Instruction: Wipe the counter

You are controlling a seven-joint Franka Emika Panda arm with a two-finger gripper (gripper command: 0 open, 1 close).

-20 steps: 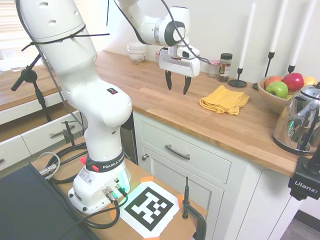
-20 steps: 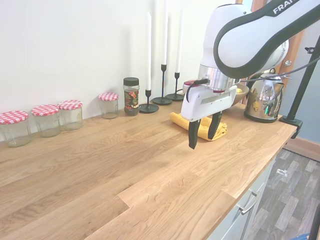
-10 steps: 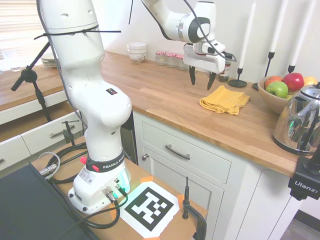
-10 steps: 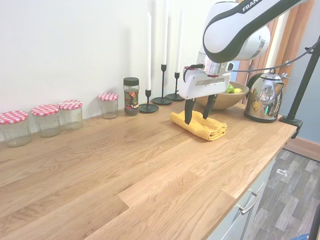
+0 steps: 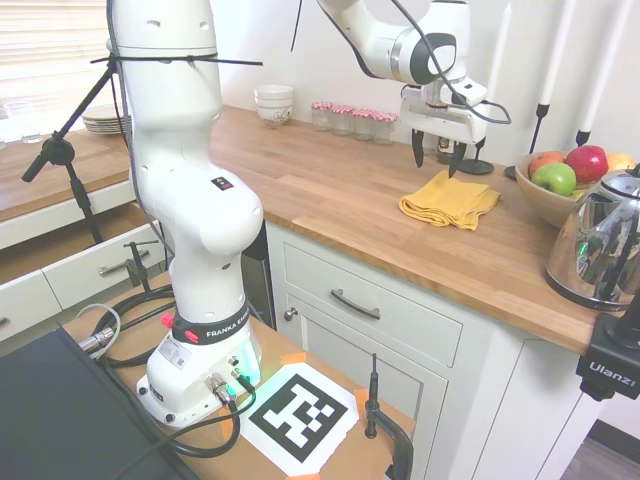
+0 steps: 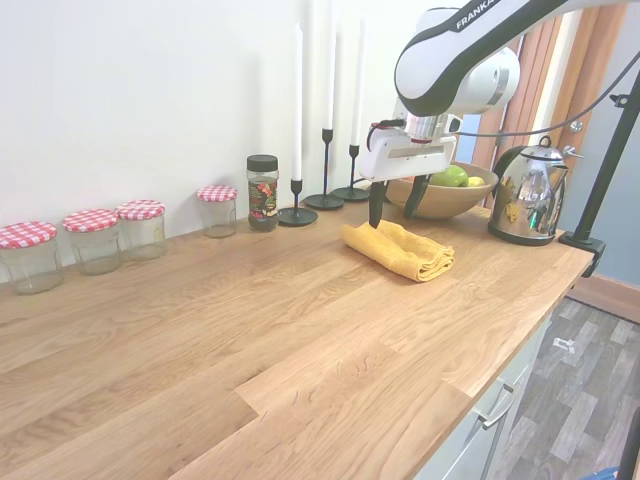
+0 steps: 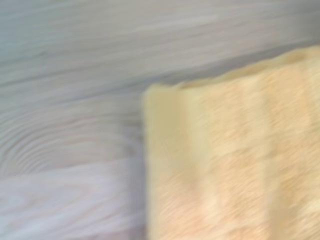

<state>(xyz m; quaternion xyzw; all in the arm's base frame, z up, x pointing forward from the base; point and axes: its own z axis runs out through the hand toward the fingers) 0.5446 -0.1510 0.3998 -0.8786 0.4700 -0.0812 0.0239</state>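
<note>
Room: I'm looking at a kitchen, white wall behind, with the long butcher-block bench [image 5: 330, 195] running over white panelled cabinets.
Task surface: that bench is the thing to be wiped, and it stretches bare and dry-looking across most of the second exterior view [image 6: 250, 330].
Cloth: a folded yellow cloth [image 5: 449, 199] lies flat on the bench near the fruit bowl, handy as the wiping tool, I'd say; the wrist view shows its corner [image 7: 230, 160] against the wood grain.
Hand: the hand [image 5: 437, 158] hovers just above the cloth's wall-side edge, fingers pointing down and spread apart, grasping nothing; from the other side [image 6: 393, 207] the gap between the fingers is clear.
Why there: I read this as lining up over the cloth for a pickup, so the wipe itself has not begun.
Bowl: a wooden bowl [image 5: 535, 195] holds a red apple [image 5: 587, 162], a green apple [image 5: 554, 178] and other fruit.
Jars: glass jars with red-checked lids [image 6: 92, 240] stand along the wall, apparently empty.
Spice jar: a dark-lidded jar [image 6: 263, 192] holds something brownish, I can't tell what.
Others: three black candlesticks [image 6: 325, 165] with white candles sit by the wall, a shiny kettle [image 5: 600, 240] at the bench end, stacked white bowls [image 5: 274, 103] far back.
Risk: the candlesticks stand close to the hand.
</note>
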